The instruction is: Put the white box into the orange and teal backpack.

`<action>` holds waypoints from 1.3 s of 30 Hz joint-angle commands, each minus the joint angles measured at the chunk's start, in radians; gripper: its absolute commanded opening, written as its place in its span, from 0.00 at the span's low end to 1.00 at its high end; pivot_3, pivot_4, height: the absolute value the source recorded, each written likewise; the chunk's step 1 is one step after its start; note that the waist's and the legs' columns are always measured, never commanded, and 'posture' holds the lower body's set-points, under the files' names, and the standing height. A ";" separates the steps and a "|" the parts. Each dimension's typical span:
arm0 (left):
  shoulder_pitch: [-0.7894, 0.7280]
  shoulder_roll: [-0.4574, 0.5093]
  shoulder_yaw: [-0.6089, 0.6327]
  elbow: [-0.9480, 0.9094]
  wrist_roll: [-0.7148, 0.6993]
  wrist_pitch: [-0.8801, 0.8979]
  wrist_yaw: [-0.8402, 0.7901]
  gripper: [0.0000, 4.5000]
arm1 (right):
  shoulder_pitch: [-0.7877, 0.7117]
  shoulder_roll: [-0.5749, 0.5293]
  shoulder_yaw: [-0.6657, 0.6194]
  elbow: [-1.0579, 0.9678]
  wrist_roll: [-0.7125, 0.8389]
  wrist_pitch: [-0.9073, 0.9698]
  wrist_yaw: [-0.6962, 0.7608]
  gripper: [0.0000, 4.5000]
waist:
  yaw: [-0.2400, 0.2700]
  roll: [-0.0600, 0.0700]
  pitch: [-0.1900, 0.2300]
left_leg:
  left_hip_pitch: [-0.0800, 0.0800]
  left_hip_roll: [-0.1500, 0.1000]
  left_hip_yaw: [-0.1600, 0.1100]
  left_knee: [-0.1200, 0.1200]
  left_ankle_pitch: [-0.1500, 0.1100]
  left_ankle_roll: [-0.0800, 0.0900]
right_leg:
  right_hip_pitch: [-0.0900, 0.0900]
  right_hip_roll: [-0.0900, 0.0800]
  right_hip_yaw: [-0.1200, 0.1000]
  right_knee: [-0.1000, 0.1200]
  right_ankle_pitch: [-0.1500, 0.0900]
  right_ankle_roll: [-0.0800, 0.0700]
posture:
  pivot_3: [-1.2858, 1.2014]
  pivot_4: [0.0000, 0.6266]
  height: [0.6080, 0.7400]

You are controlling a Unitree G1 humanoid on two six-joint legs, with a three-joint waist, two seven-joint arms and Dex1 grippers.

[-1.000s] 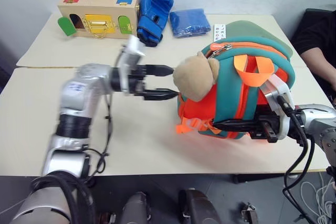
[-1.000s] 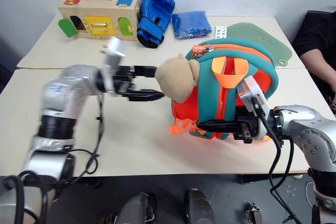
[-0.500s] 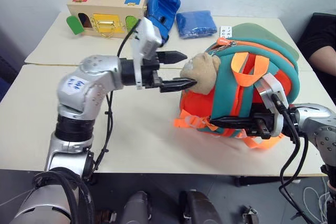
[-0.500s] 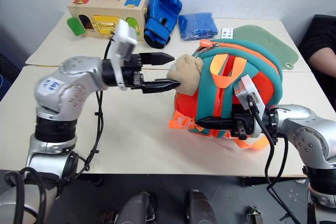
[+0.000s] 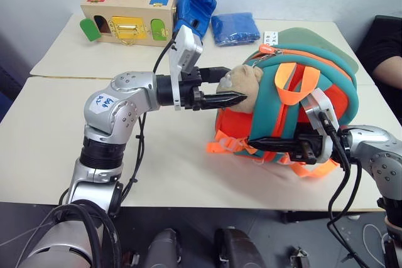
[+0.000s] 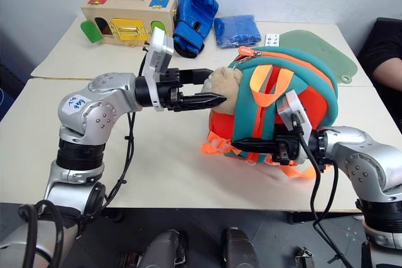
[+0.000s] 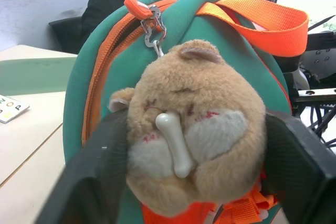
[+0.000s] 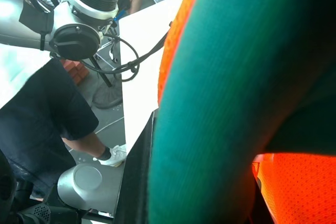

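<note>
On table, orange and teal backpack (image 5: 301, 111), left fingers (image 5: 233, 99) flanking plush toy (image 7: 189, 129)

One orange and teal backpack (image 5: 301, 98) stands on the table (image 5: 50, 149), with one tan plush toy (image 7: 189, 129) hanging at its front and one small white bone (image 7: 173, 142) on the toy's face. Two orange webbing loops (image 5: 295, 83) show on the pack. At the back lie one wooden latch box (image 5: 127, 16), one blue boxing glove (image 5: 191, 5), one folded blue cloth (image 5: 233, 28), one small white lettered strip (image 5: 271, 34) and one pale green mat (image 6: 317, 42). Two grippers are there: one left gripper (image 5: 226, 87), one right gripper (image 5: 254, 145). One person (image 5: 386, 48) sits at the right edge.
</note>
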 commanded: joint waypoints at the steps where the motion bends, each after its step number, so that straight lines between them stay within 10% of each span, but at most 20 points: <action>1: -0.030 0.004 0.037 -0.016 -0.045 0.020 -0.006 0.52 | 0.003 0.002 -0.017 -0.020 0.003 -0.015 -0.004 0.00 | 0.000 0.000 0.000 | 0.000 0.000 0.000 0.000 0.000 0.000 | 0.000 0.000 0.000 0.000 0.000 0.000 | 0.52 0.24 1.00; 8: -0.034 0.068 0.125 0.051 -0.055 0.042 0.024 0.17 | 0.024 -0.025 -0.063 0.014 -0.009 -0.032 0.010 0.00 | -0.002 0.000 0.000 | 0.000 0.000 0.000 0.000 0.000 0.000 | 0.000 0.000 0.000 0.000 0.000 0.000 | 0.52 0.24 1.00; 21: 0.127 0.366 -0.012 0.203 0.142 -0.223 -0.262 0.16 | 0.156 -0.024 -0.170 -0.042 0.040 -0.033 -0.027 0.00 | -0.011 0.000 0.000 | 0.001 0.000 0.001 -0.002 0.000 0.000 | 0.000 0.000 0.000 0.000 0.000 -0.001 | 0.52 0.24 1.00; 34: 0.214 0.140 -0.135 0.299 0.315 -0.387 -0.159 0.16 | 0.117 0.016 -0.137 -0.086 0.011 -0.055 -0.140 0.00 | -0.001 0.000 0.000 | 0.000 0.000 0.000 0.000 -0.003 0.005 | 0.000 -0.001 0.000 0.000 -0.001 -0.001 | 0.52 0.24 1.00; 39: 0.293 0.206 -0.024 0.144 0.193 -0.239 -0.199 0.53 | 0.131 -0.015 -0.144 -0.031 -0.086 -0.075 -0.195 0.39 | -0.005 0.000 0.000 | 0.001 0.000 0.000 -0.001 -0.003 0.004 | 0.000 -0.001 0.000 0.001 -0.001 -0.001 | 0.52 0.24 1.00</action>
